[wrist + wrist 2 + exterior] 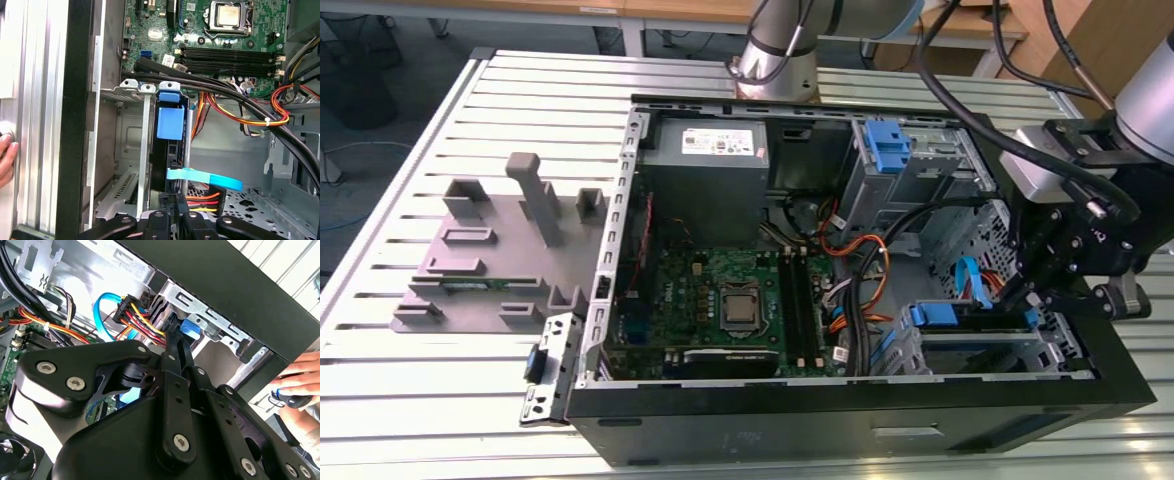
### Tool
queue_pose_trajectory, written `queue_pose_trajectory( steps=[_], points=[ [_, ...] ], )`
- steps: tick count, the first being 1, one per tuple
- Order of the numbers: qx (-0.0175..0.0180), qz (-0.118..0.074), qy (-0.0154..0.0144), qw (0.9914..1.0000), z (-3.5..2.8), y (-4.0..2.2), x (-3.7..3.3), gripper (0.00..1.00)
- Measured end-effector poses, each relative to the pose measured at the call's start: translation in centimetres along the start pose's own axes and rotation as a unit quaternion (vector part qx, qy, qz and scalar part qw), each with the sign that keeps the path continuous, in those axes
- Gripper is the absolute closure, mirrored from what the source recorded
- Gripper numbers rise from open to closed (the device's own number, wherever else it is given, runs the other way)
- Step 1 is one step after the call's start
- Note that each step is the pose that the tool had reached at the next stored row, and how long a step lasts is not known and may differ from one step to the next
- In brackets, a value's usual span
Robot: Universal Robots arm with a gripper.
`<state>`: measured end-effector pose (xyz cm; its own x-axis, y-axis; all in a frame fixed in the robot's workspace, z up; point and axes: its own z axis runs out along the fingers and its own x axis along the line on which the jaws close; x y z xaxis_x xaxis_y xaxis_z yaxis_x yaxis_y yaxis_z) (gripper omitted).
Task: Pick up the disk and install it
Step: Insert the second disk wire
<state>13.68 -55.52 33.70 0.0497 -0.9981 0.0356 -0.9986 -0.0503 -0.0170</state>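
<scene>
The disk (170, 145) already sits on edge in its slot inside the computer case (854, 420), blue tab showing, so most of the job looks done. The gripper (175, 212) is at its cabled end; I cannot tell its grip. No writing is readable.

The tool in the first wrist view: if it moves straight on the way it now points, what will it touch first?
Most likely the disk, standing on edge in the drive bay, with its blue caddy tab beyond. The tool points along it, with the blue data cable and power plug close beside. Depth is unclear.
</scene>
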Motion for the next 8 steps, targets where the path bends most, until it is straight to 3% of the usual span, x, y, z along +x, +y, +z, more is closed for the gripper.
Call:
queue_pose_trajectory(
  steps=[8],
  points=[
    [-0.0001,0.004,0.0000,0.99999,-0.10,0.00,0.00,0.84]
  ],
)
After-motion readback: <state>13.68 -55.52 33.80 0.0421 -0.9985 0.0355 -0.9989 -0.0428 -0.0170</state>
